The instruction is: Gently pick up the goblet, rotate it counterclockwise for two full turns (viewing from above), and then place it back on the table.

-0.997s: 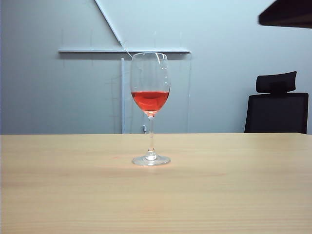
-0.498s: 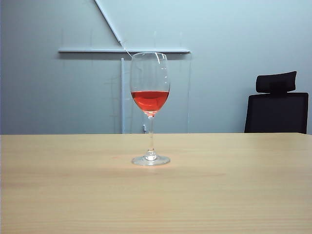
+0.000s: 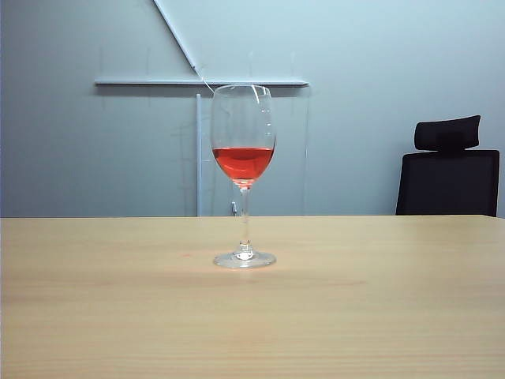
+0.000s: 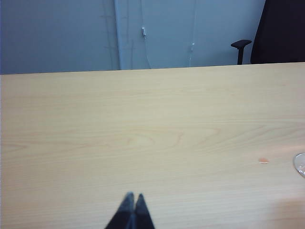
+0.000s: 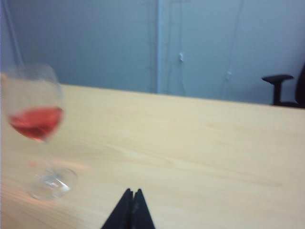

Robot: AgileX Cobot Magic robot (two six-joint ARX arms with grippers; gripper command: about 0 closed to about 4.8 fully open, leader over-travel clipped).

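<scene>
The goblet (image 3: 243,158), a clear stemmed glass with red liquid in its bowl, stands upright on the beige wood-grain table (image 3: 379,316) near the middle of the exterior view. No arm shows in that view. In the right wrist view the goblet (image 5: 37,123) stands well off to one side of my right gripper (image 5: 133,191), which is shut on nothing, well above the table (image 5: 200,152). In the left wrist view my left gripper (image 4: 133,195) is shut and empty above the bare table (image 4: 143,133); only the edge of the goblet's foot (image 4: 300,164) shows.
A black office chair (image 3: 448,170) stands behind the table's far right edge. A grey wall with a glass panel lies beyond the far edge. A small reddish spot (image 4: 262,161) marks the tabletop near the goblet's foot.
A dark part of an arm at the top right corner of the exterior view one second ago has left the view. The goblet has not moved.
</scene>
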